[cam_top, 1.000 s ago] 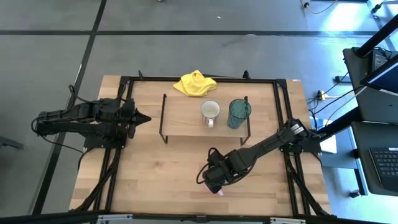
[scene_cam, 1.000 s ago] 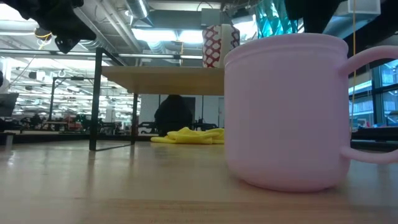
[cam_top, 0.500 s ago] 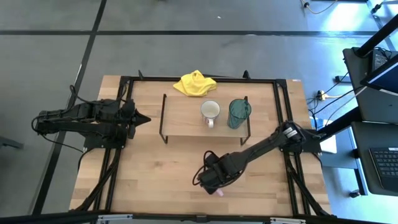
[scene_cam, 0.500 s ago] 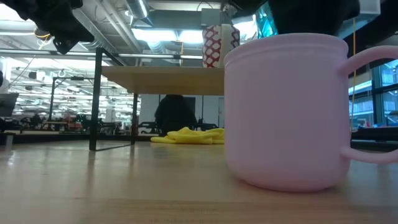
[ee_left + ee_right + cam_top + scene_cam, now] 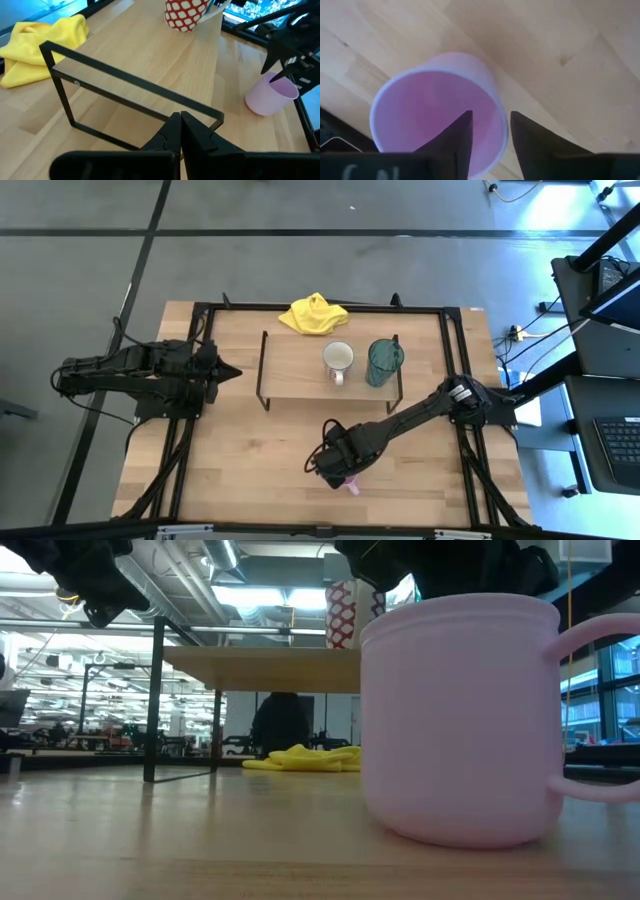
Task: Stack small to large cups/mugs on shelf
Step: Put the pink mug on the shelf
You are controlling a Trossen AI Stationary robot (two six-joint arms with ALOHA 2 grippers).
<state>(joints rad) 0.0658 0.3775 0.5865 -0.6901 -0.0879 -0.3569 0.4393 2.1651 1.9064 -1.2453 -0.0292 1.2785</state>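
Pink mug [image 5: 437,112] upright, rim between right end effector [image 5: 490,131] fingers

Both arms are dark, nearly black, built of jointed segments with black cables looping alongside. The left gripper [image 5: 180,131] ends in two slim, pointed black fingers. The right gripper [image 5: 487,132] has broader, tapering dark fingers.

No readable text, labels, brands, numbers or signs appeared on anything in any view
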